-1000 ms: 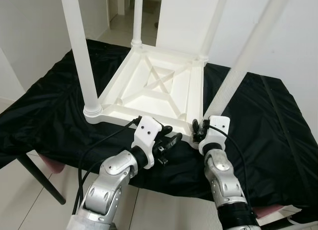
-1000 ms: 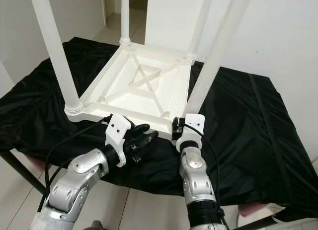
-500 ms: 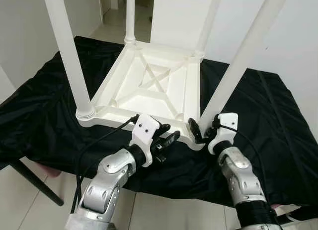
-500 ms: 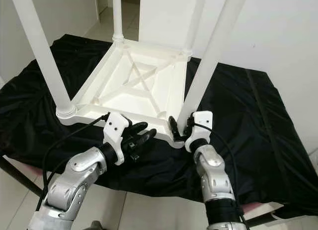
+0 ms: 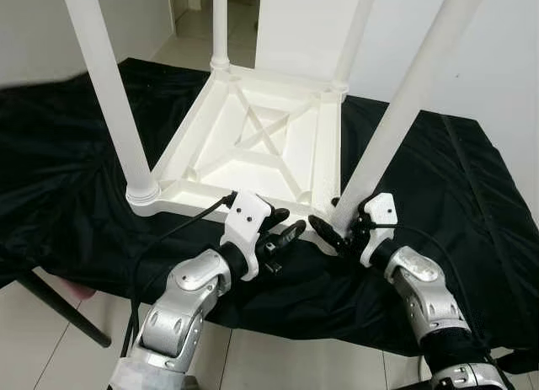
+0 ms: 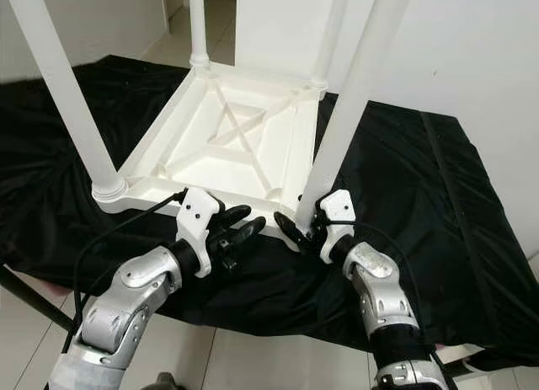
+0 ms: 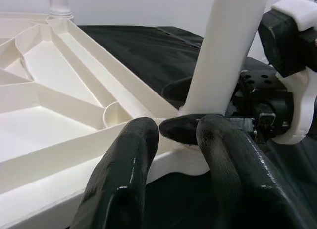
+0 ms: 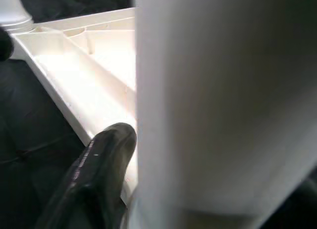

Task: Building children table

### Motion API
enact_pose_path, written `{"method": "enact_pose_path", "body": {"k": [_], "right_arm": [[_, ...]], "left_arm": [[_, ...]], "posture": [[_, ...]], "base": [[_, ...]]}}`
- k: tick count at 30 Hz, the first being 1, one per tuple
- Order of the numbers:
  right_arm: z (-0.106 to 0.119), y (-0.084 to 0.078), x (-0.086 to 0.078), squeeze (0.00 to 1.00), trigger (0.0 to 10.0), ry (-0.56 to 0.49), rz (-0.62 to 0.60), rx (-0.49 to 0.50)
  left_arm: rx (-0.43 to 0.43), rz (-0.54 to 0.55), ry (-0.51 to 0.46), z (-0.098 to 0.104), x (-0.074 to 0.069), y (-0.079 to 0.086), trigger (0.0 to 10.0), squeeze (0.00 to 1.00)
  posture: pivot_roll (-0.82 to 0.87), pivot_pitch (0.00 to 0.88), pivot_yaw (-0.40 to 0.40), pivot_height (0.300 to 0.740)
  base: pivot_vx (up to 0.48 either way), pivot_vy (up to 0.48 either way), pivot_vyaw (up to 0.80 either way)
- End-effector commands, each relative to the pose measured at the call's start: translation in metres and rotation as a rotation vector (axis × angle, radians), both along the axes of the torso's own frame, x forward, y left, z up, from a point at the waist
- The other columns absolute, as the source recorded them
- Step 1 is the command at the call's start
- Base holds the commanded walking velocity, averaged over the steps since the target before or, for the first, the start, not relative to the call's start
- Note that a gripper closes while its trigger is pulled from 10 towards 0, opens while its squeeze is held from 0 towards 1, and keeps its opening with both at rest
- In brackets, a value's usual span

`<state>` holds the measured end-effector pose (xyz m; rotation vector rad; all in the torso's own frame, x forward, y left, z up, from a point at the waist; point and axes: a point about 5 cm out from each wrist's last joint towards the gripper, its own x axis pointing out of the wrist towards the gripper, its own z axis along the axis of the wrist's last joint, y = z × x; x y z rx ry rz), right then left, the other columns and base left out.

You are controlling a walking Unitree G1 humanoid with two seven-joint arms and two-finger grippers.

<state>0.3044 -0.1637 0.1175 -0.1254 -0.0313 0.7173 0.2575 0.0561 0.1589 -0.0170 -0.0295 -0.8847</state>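
Right claw (image 5: 337,230) at leg (image 5: 404,104) base, table (image 5: 261,146) corner edge.

White plastic children's table (image 5: 269,146) lies upside down on the black cloth (image 5: 76,179), ribbed underside up, four round legs (image 5: 109,95) standing upright at its corners

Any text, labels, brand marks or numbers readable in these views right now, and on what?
None can be read.
Upturned white table: plain ribbed underside, no print or sticker.
Four white legs, e.g. the near right one: plain.
Black cloth: no markings.
Left gripper and right gripper, both by the table's near edge: white mounts and black fingers carry no legible lettering.
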Motion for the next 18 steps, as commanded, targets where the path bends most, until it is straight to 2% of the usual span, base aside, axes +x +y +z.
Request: {"method": "enact_pose_path", "body": {"k": [1, 5, 7, 11, 15, 18], "right_arm": [[-0.0057, 0.0055, -0.0023, 0.00, 0.0, 0.025, 0.052, -0.015], [-0.0109, 0.0070, -0.0048, 0.00, 0.0, 0.029, 0.089, -0.005], [-0.0103, 0.0049, -0.0038, 0.00, 0.0, 0.026, 0.058, 0.019], [-0.0115, -0.0017, -0.0001, 0.00, 0.0, 0.026, -0.059, 0.011], [-0.0132, -0.0025, 0.0000, 0.00, 0.0, 0.035, -0.116, 0.006], [-0.0122, 0.0002, -0.0008, 0.00, 0.0, 0.038, -0.296, 0.069]], "left_arm": [[0.001, 0.018, 0.012, -0.0007, 0.0010, -0.0011, 10.0, 0.00], [-0.003, 0.020, 0.014, -0.0006, 0.0010, -0.0005, 10.0, 0.00], [-0.002, 0.020, 0.013, -0.0009, 0.0009, -0.0009, 10.0, 0.00], [-0.010, 0.015, 0.013, -0.0003, 0.0007, -0.0020, 10.0, 0.00], [-0.015, 0.015, 0.013, 0.0001, 0.0007, -0.0026, 10.0, 0.00], [-0.020, 0.014, 0.017, -0.0008, -0.0005, -0.0040, 10.0, 0.00]], "posture": [[0.15, 0.017, -0.060, 0.740], [0.15, 0.017, -0.060, 0.740], [0.14, 0.015, -0.060, 0.740], [0.14, 0.016, -0.065, 0.740], [0.14, 0.016, -0.066, 0.740], [0.13, 0.021, -0.072, 0.740]], "base": [[0.000, 0.000, 0.00], [0.000, 0.000, 0.00], [0.000, 0.000, 0.00], [0.000, 0.000, 0.00], [0.000, 0.000, 0.00], [0.000, 0.000, 0.00]]}}
